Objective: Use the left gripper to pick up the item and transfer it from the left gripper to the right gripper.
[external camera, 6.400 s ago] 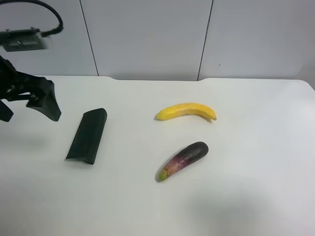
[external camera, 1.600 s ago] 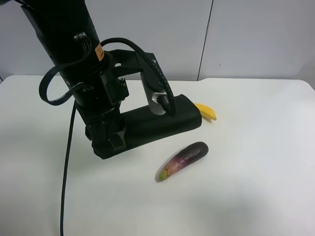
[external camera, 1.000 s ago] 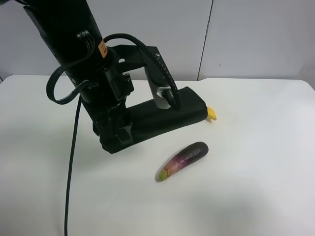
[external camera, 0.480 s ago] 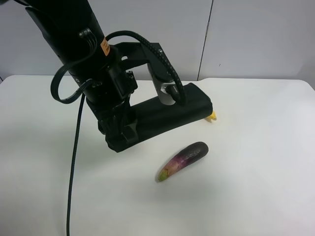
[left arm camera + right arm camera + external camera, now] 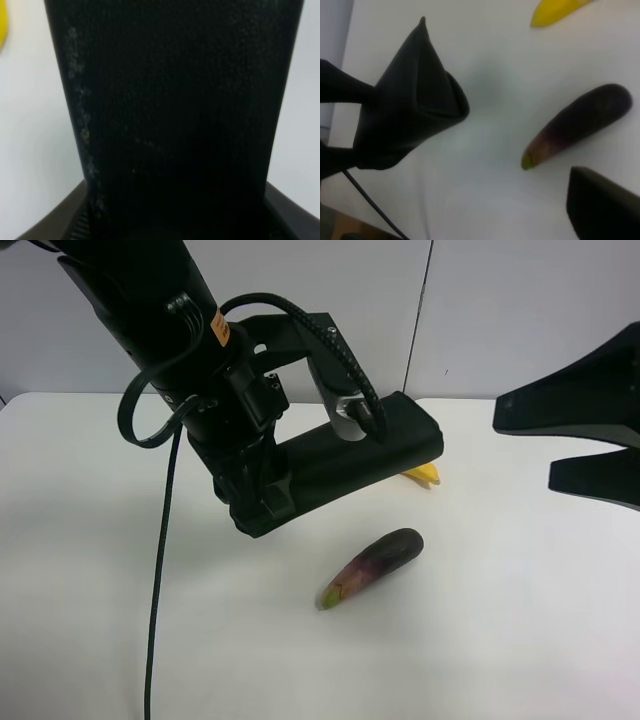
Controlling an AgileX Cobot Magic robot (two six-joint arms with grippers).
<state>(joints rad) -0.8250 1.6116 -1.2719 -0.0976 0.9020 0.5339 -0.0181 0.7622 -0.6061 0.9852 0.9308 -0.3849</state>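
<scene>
- Left hand (image 5: 255, 508) pinched tight on one end of the dark case (image 5: 350, 465). The left wrist view is filled with the case.
- Case is up off the surface (image 5: 500, 640), roughly level, with its free end pointing toward the right hand (image 5: 525, 445).
- Right hand spread wide and empty, near the free end but not touching it.
- Banana (image 5: 424, 474) mostly hidden behind the case; eggplant (image 5: 372, 566) on the surface below. Neither is touched.
- Step looks like the handover: pickup done, transfer not yet.
- To do it well, bring the right fingers either side of the case's flat faces and well past the tip.
- Right hand should clamp fully before the left lets go, or the case likely drops.
- Case looks soft, so it may sag.
</scene>
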